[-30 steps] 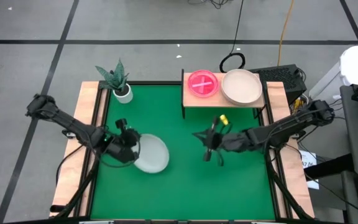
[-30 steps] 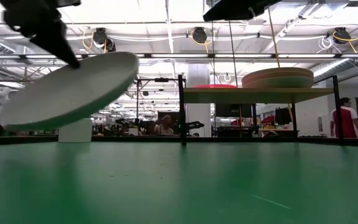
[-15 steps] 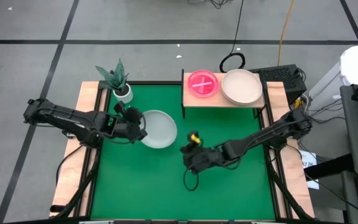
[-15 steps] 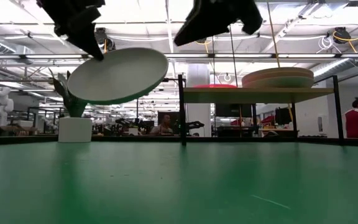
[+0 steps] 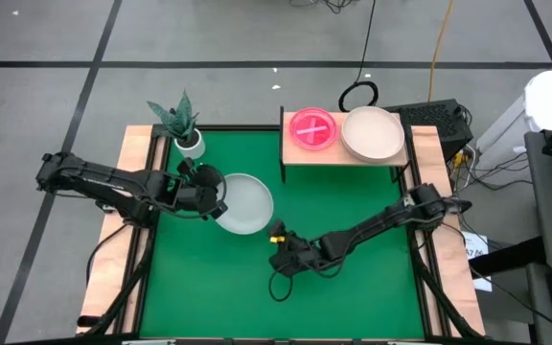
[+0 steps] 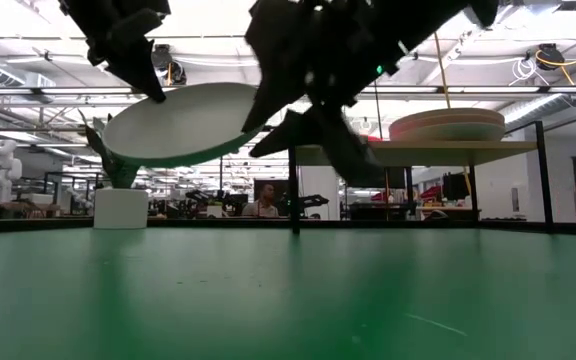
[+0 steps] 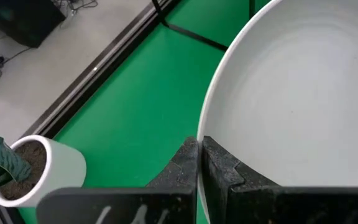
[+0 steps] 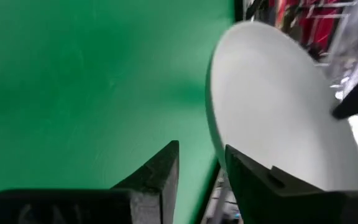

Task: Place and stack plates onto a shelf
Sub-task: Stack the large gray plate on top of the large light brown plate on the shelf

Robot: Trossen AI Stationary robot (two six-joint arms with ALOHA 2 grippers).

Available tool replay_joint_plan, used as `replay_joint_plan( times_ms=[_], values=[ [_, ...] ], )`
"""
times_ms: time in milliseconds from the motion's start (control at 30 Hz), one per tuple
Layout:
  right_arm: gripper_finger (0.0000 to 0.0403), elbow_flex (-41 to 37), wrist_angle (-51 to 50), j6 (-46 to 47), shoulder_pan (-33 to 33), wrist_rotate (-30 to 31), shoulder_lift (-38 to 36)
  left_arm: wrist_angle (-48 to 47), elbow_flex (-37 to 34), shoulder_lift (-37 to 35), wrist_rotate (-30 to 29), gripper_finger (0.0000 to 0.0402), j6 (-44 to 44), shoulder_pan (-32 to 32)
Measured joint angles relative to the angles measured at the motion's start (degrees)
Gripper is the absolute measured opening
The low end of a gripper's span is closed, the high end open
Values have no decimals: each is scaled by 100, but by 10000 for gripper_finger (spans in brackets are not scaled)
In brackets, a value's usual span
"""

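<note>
A pale plate (image 5: 247, 203) hangs tilted above the green table (image 5: 353, 287), with my left gripper (image 5: 215, 197) shut on its left rim. In the low view this plate (image 6: 183, 122) shows well clear of the table top. My right gripper (image 5: 276, 257) stands just off the plate's near right side, fingers apart. Its wrist view shows the plate (image 8: 278, 118) close ahead of the open gripper (image 8: 201, 165). The shelf (image 5: 345, 156) at the far right carries a see-through magenta plate (image 5: 312, 128) and a beige plate (image 5: 372, 133), both resting flat. My left gripper pinches the plate's rim (image 7: 207, 127) between its two shut fingers, at the edge toward the table's left. The fingers come from the left, slanting downward. The plate is lifted clear of the table and tilts, its right side higher.
A potted plant (image 5: 182, 123) in a white pot stands at the table's far left corner. Wooden strips (image 5: 138, 192) run along both sides of the table. Bare green surface lies under and in front of both grippers.
My left gripper carried the pale plate up and toward the far right, then held still; the plate now hangs higher and nearer the table's middle. My right gripper swung from in front of the shelf down toward the near left, rolling, and ended beside the plate.
</note>
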Motion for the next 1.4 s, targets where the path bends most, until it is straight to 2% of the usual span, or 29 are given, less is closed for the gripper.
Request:
replay_joint_plan(
  times_ms=[233, 533, 933, 1267, 1400],
  values=[
    [91, 0, 602, -943, 0, 243, 274, -44, 0, -2, 65, 5, -7, 0],
    [82, -2, 620, -1213, 33, 507, 276, -35, -115, -2, 92, 5, -51, 11],
    [82, -2, 784, -1529, 47, 538, 274, 19, -177, -1, 184, 5, -129, 85],
    [82, -4, 703, -1510, -187, 533, 274, 368, -177, 0, 444, 5, -75, 70],
    [68, -4, 695, -1487, -195, 525, 274, 346, -177, 0, 442, 5, -63, 70]
  ],
)
